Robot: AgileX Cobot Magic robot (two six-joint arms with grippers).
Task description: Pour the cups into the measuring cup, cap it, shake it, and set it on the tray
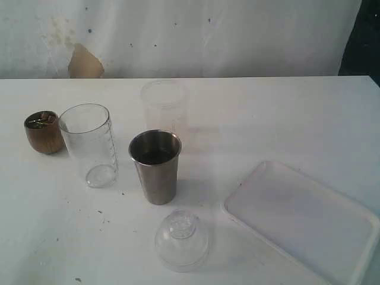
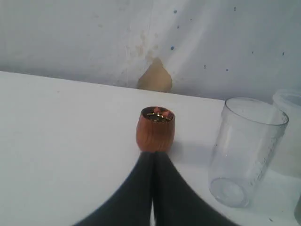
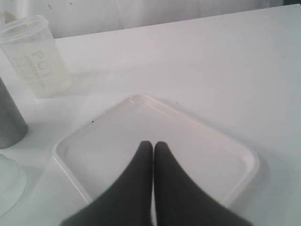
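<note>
A small brown wooden cup (image 1: 44,132) with bits inside stands at the table's left, the clear measuring cup (image 1: 89,144) right beside it. The steel tumbler (image 1: 155,165) stands upright near the middle. A flat white tray (image 1: 303,218) lies at the front right. In the left wrist view my left gripper (image 2: 153,153) is shut and empty, its tips well short of the wooden cup (image 2: 155,129), with the measuring cup (image 2: 244,150) off to one side. My right gripper (image 3: 153,143) is shut and empty in front of the tray (image 3: 94,146). Neither arm shows in the exterior view.
A clear domed lid (image 1: 181,240) rests on the table in front of the steel tumbler. A frosted translucent cup (image 1: 164,105) stands behind it, also in the right wrist view as the frosted cup (image 3: 36,56). A white backdrop hangs behind the table.
</note>
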